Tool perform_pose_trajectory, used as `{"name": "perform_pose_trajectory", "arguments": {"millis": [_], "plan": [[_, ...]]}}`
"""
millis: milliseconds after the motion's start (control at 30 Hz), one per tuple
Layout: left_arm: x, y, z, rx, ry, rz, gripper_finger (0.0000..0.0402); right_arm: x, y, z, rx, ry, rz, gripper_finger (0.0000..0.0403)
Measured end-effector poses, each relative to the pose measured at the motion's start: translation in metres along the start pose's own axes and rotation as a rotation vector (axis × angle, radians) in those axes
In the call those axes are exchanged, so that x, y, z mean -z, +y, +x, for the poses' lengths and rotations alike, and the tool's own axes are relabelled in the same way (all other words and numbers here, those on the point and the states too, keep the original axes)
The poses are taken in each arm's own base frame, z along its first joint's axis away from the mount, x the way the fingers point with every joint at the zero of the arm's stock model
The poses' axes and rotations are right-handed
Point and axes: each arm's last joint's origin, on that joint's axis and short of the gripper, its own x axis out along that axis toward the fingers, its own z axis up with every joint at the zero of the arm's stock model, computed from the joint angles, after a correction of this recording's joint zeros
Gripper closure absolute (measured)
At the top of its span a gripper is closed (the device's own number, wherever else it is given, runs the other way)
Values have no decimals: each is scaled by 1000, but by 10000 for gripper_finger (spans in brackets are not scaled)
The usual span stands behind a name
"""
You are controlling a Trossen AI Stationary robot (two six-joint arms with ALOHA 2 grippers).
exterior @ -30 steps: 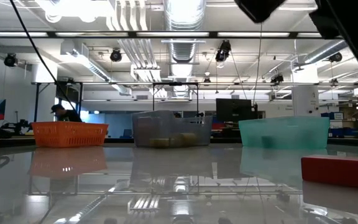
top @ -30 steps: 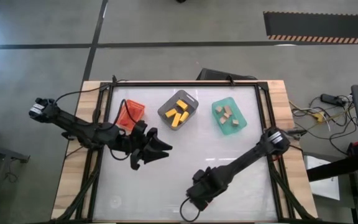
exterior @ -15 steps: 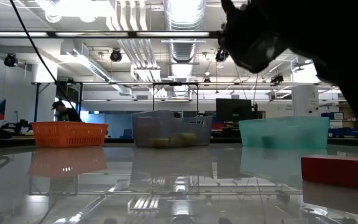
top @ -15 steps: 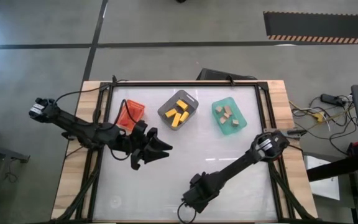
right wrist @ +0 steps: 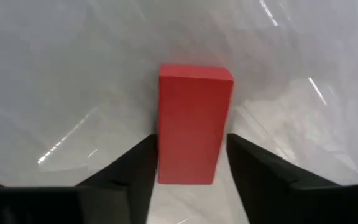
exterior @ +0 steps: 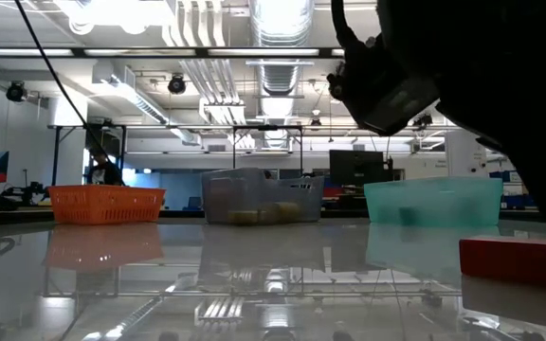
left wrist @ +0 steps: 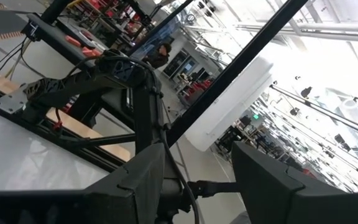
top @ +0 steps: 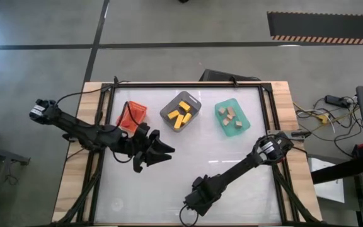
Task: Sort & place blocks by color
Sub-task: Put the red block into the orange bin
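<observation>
Right wrist view shows the red block (right wrist: 194, 124) lying flat on the glossy white table (right wrist: 55, 74), one end between my two dark fingers (right wrist: 135, 168), which stand spread to either side of it. I cannot tell whether they touch its sides; a thin gap seems to show on the one side only. My right gripper (top: 191, 203) sits low at the table's near edge in the high view, and there its body hides the block completely. From the low view the block (exterior: 512, 258) appears as a red slab at the right edge, partly cut off by the dark bulk of my right arm.

Farther back stand three bins in a row: an orange bin (top: 133, 115) (its contents hard to make out from above), a grey bin (top: 181, 111) with yellow blocks (top: 180, 116), and a green bin (top: 232, 118) with tan blocks (top: 230, 115).

My left gripper (top: 162, 149) waits just in front of the orange bin, fingers apart, holding nothing. Its wrist view looks out past the table frame into the room, with no block in sight.
</observation>
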Motion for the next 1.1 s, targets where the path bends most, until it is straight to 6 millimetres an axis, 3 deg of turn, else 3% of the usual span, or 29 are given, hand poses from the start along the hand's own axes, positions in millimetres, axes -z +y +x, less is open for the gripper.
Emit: {"name": "perform_pose_trajectory", "arguments": {"millis": [167, 433, 733, 1100], "plan": [[-1, -1, 0, 3, -6, -1, 230, -3, 1, 2, -24, -1, 4, 279], [-1, 0, 0, -1, -5, -1, 230, 0, 0, -12, -57, -19, -42, 283], [-2, -1, -1, 0, -8, -1, 230, 14, -15, -85, -153, -242, -221, 283], [-17, 8, -2, -66, -92, 37, 230, 17, -66, -179, -252, -629, -451, 283]]}}
